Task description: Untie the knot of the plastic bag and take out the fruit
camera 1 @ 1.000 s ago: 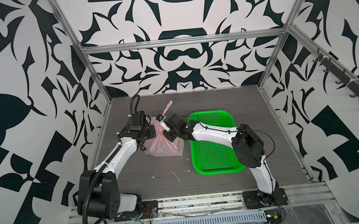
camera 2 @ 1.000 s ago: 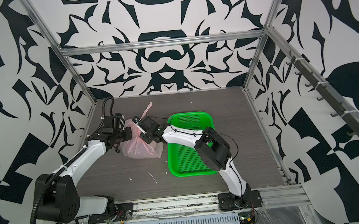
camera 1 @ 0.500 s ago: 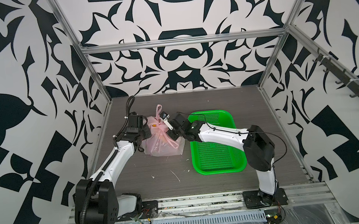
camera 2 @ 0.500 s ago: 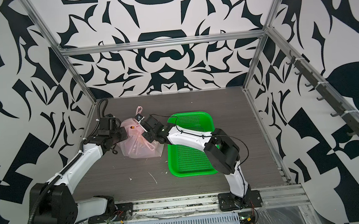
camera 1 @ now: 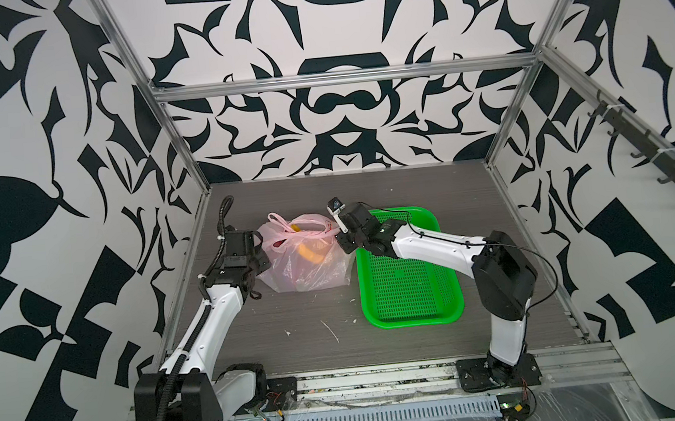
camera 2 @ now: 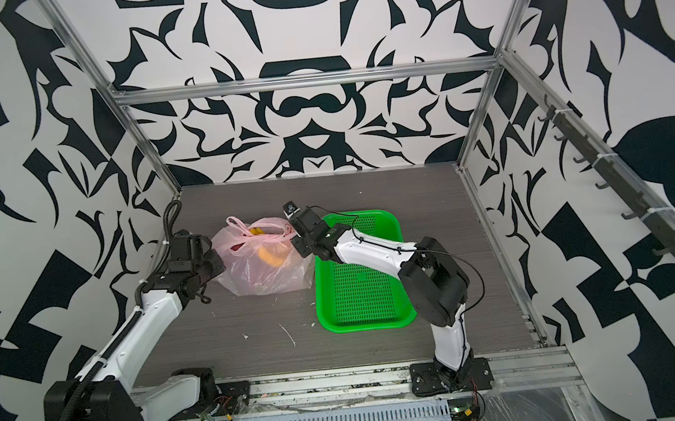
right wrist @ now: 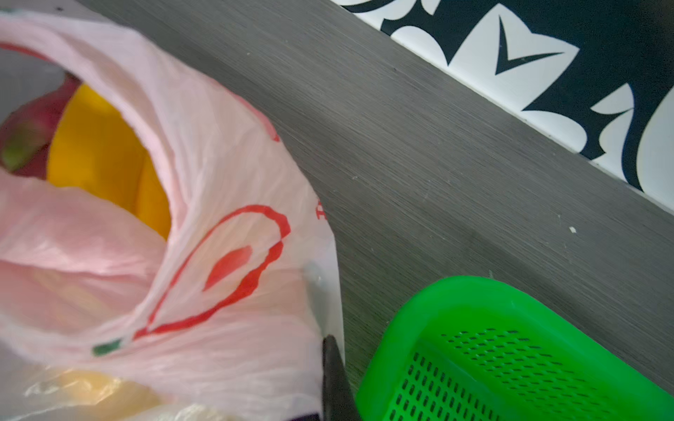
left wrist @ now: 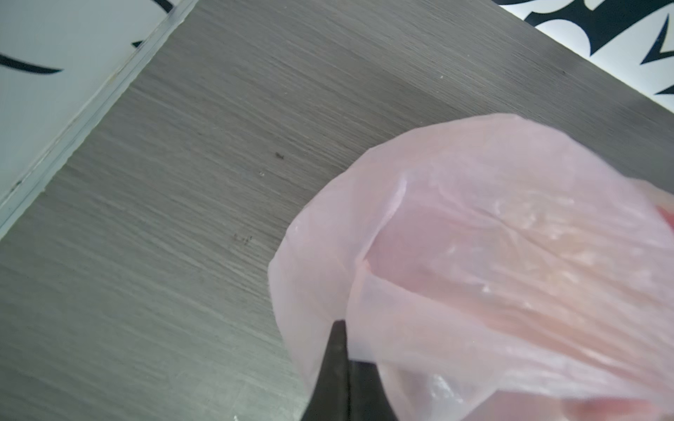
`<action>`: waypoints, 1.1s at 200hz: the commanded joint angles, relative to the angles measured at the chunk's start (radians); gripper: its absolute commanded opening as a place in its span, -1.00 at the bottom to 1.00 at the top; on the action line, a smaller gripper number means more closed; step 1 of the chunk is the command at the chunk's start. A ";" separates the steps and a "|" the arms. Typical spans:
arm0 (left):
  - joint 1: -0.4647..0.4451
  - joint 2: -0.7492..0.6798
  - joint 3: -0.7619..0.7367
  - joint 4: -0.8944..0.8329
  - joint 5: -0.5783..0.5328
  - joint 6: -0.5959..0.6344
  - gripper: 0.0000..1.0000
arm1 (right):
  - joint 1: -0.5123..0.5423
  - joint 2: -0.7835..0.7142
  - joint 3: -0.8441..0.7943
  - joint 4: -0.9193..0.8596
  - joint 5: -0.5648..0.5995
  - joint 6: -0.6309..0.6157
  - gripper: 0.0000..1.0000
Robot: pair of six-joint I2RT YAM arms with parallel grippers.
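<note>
Tabletop point(camera 1: 298, 348): grey woodgrain; green basket point(camera 1: 409, 288) just beside plastic bag point(camera 1: 307, 268)
Left gripper point(left wrist: 341, 339): pinched shut on bag's film
Right gripper point(right wrist: 332, 357): clamped on bag's rim; fruit point(right wrist: 95, 156) showing inside

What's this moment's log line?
left gripper: shut on translucent pale pink plastic bag | right gripper: shut on bag | yellow, magenta fruit: inside bag

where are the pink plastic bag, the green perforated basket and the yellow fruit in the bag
pale pink translucent plastic bag point(camera 1: 303, 270), in a top view, lower front wall
green perforated plastic basket point(camera 1: 414, 321), in a top view, near rim
yellow fruit point(right wrist: 95, 153), right wrist view, side showing in the bag's mouth
</note>
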 commanded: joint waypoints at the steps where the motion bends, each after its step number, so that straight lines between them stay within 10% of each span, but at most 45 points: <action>1: 0.016 -0.037 -0.025 -0.018 -0.019 -0.046 -1.00 | -0.008 -0.058 0.007 0.013 0.009 0.032 -0.94; 122: 0.018 -0.126 -0.078 0.006 0.149 -0.107 -1.00 | 0.236 -0.147 0.039 -0.042 0.194 -0.207 0.04; 220: 0.018 -0.133 -0.082 0.000 0.159 -0.082 -1.00 | 0.242 0.076 0.163 0.139 0.264 -0.351 0.08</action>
